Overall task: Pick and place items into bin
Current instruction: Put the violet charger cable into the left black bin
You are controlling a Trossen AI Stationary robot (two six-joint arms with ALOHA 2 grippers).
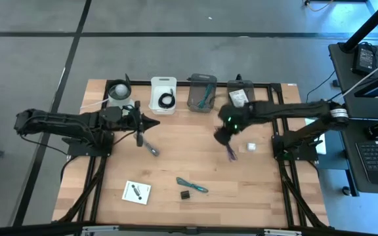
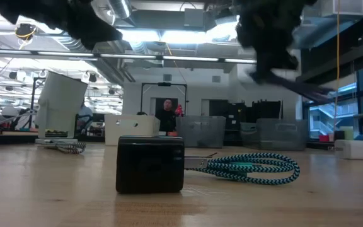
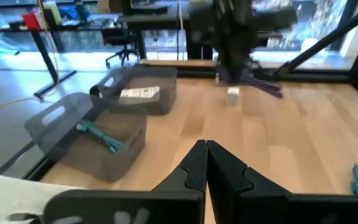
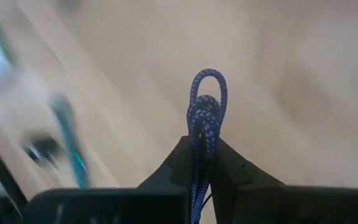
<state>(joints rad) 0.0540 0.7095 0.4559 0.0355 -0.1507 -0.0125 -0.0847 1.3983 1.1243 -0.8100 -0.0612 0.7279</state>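
My right gripper [image 1: 224,136] is over the table's middle, shut on the purple strip [image 1: 231,153], a braided cord that hangs below it. The white cube [image 1: 251,147] sits on the table just right of it. My left gripper [image 1: 152,122] is shut and holds nothing; the grey braided cable [image 1: 150,148] lies on the wood near it. The teal tie [image 1: 193,186], the tiny black block [image 1: 186,195] and a white printed card [image 1: 136,191] lie toward the near edge. The black coiled cable [image 1: 167,100] lies in a white bin and the teal cord [image 1: 205,96] in a grey bin. My right gripper pinches the purple strip [image 4: 202,134] between its two fingers, with a folded loop [image 4: 207,87] sticking out past the fingertips. The strip is lifted clear of the table, and its free end [image 2: 307,91] trails slanting below the gripper [image 2: 271,63].
Three bins stand along the far edge: a white one [image 1: 163,84], a grey one [image 1: 190,97] and a grey one with white cards [image 1: 240,98]. A white round object [image 1: 118,92] stands at the far left. Bare wood lies between the arms. A person [image 2: 166,113] shows far behind the table.
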